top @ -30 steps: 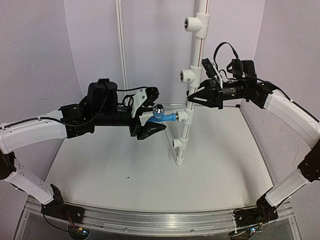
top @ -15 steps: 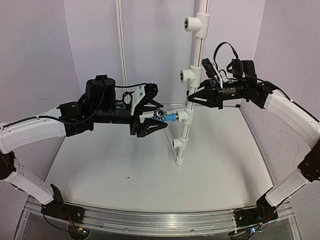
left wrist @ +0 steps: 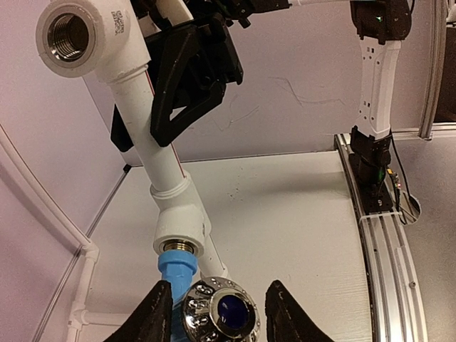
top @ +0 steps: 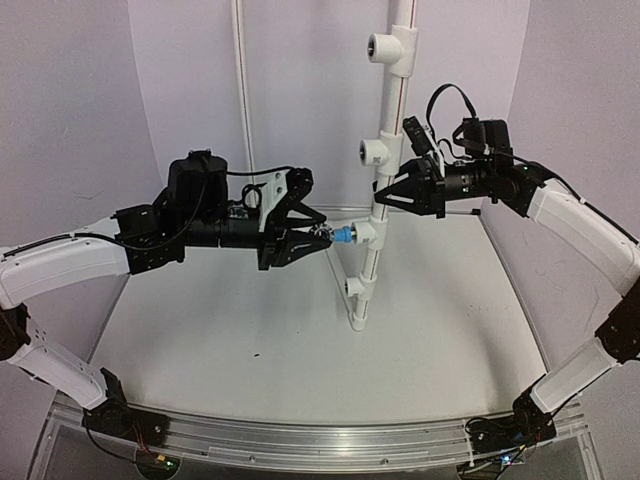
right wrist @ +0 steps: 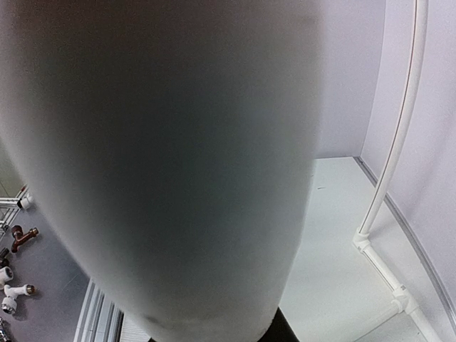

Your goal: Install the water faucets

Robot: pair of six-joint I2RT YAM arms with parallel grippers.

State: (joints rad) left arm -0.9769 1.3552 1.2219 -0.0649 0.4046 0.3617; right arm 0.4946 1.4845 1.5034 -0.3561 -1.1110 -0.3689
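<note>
The blue faucet [top: 341, 236] is seen screwed by its threaded end into a tee fitting [top: 364, 232] on the upright white pipe [top: 371, 268], which is stood on the worktop [top: 300, 340]. The faucet is set level, jutting leftward from the pipe, well clear of the worktop. Its silvery knob [left wrist: 218, 315] is flanked closely by the fingers [left wrist: 155, 317] of the left end effector [top: 318, 236]; whether the knob is truly pinched cannot be told. Higher up, the pipe is clamped firmly by the right end effector [top: 384, 192], just above the faucet's fitting.
</note>
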